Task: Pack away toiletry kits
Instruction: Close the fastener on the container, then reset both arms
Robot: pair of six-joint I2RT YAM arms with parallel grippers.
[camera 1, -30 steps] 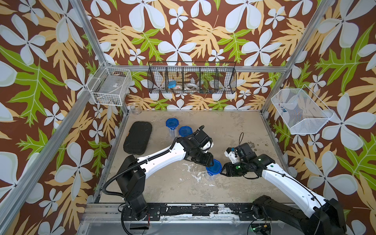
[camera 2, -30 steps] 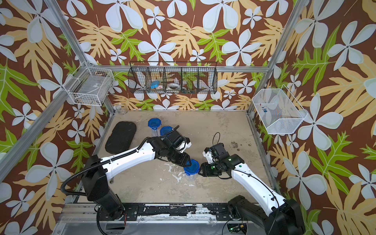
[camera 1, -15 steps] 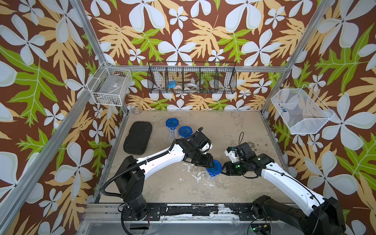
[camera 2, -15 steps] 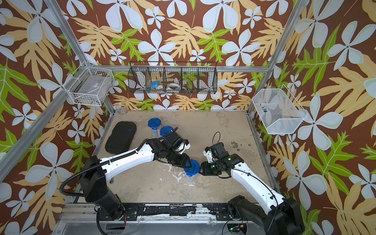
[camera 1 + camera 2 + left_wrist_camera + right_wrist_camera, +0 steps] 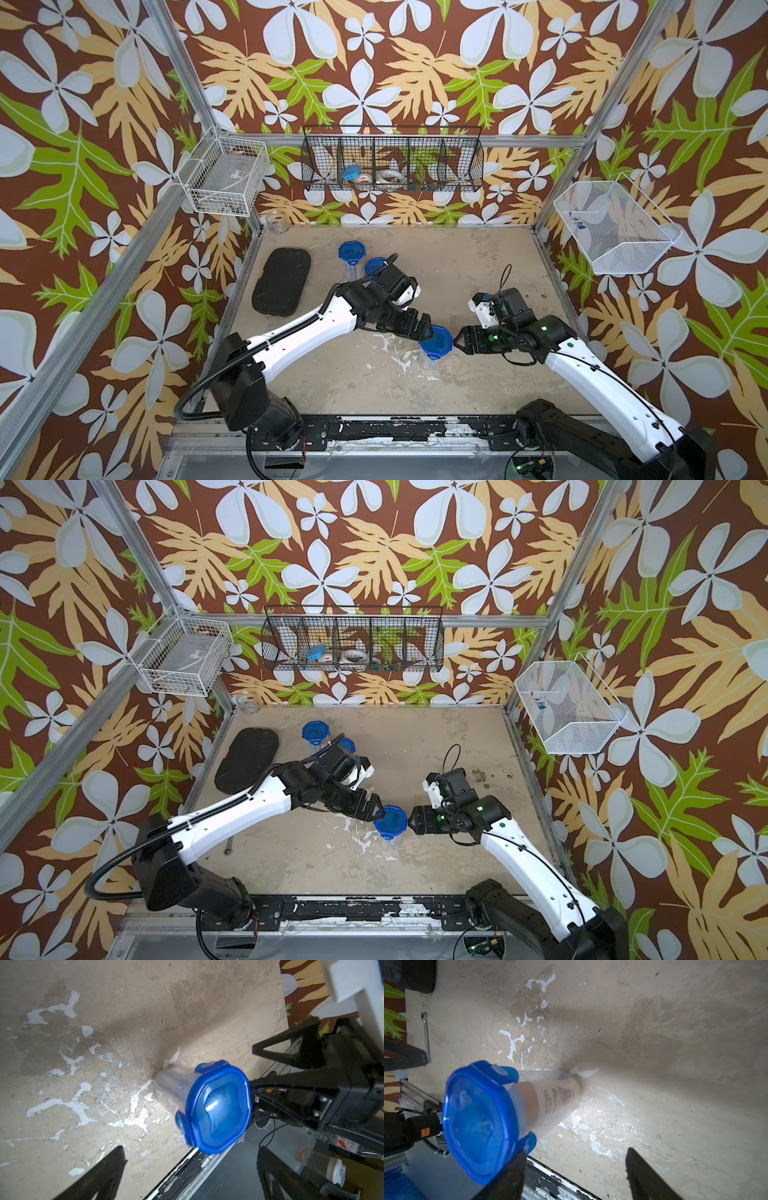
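Observation:
A clear plastic cup with a blue clip lid (image 5: 435, 343) (image 5: 390, 821) stands on the table in both top views, with my two grippers on either side of it. My left gripper (image 5: 428, 328) (image 5: 191, 1153) is open, its fingers wide apart just short of the lid (image 5: 218, 1105). My right gripper (image 5: 457, 341) (image 5: 576, 1152) is open too, one finger (image 5: 517, 1167) beside the lid's edge (image 5: 477, 1118). A white labelled bottle (image 5: 556, 1095) shows through the cup wall. Two more blue-lidded cups (image 5: 351, 251) (image 5: 374, 265) stand at the back behind my left arm.
A black textured case (image 5: 281, 281) lies at the left. A small glass jar (image 5: 277, 221) sits in the back left corner. Wire baskets hang on the left wall (image 5: 226, 176), back wall (image 5: 392, 164) and right wall (image 5: 615, 228). A small wrench (image 5: 228, 848) lies near the front.
Both grippers were partly closed at the cup's lid; now both have opened and drawn slightly off it. The cup stays upright in the same place.

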